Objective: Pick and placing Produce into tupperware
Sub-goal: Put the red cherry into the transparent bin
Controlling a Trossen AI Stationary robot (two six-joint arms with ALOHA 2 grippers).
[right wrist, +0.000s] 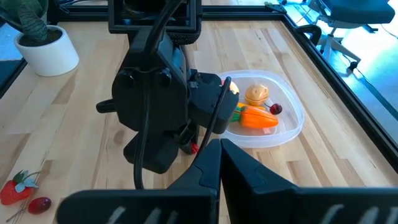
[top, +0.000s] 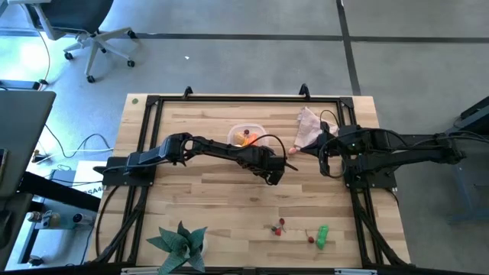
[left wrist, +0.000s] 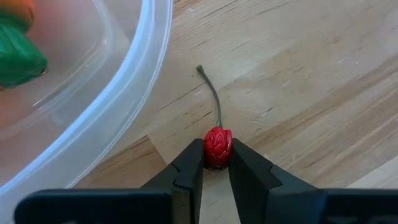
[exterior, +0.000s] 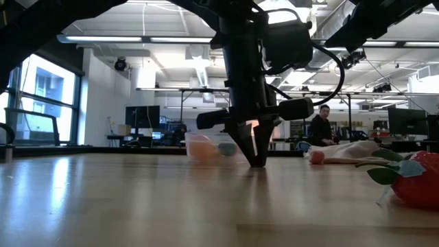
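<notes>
Here we are viewing the red cherry (left wrist: 217,147) lying on the bench (left wrist: 298,81) just beside the tupperware (left wrist: 134,93), stem pointing away from the left claw (left wrist: 216,171), whose fingers are closing on it; the right claw (right wrist: 219,163) is waiting shut, farther off.

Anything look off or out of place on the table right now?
Nothing stands out. The left gripper pinches a red cherry on the wood beside the tupperware; loose produce near the front edge simply hasn't been picked yet.
</notes>
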